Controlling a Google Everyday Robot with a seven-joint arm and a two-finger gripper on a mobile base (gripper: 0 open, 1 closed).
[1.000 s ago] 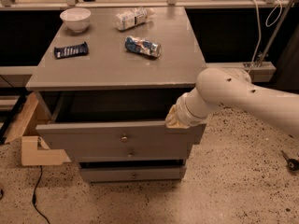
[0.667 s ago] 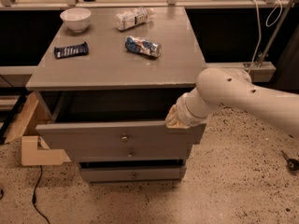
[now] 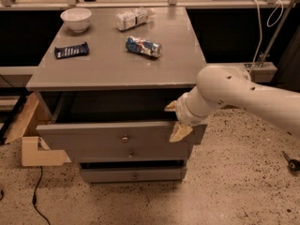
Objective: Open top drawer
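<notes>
The top drawer (image 3: 93, 137) is the widest grey drawer of the cabinet, with a small round brass knob (image 3: 125, 138) at its centre. It stands pulled out from the cabinet, with a dark gap behind its front. My gripper (image 3: 176, 119) is at the right end of the drawer front's top edge, on a white arm that comes in from the right. Its tan fingers (image 3: 180, 131) are apart and straddle the front: one is inside the drawer, the other in front of it. The mid-sized drawer (image 3: 131, 153) and the narrowest drawer (image 3: 135, 176) sit below.
On the grey cabinet top (image 3: 108, 71) lie a white bowl (image 3: 76, 18), a dark blue snack pack (image 3: 71, 50), a blue and silver can and a white bottle (image 3: 133, 18). A cardboard box (image 3: 33, 146) stands on the floor at the left, with a cable (image 3: 36, 196) beside it.
</notes>
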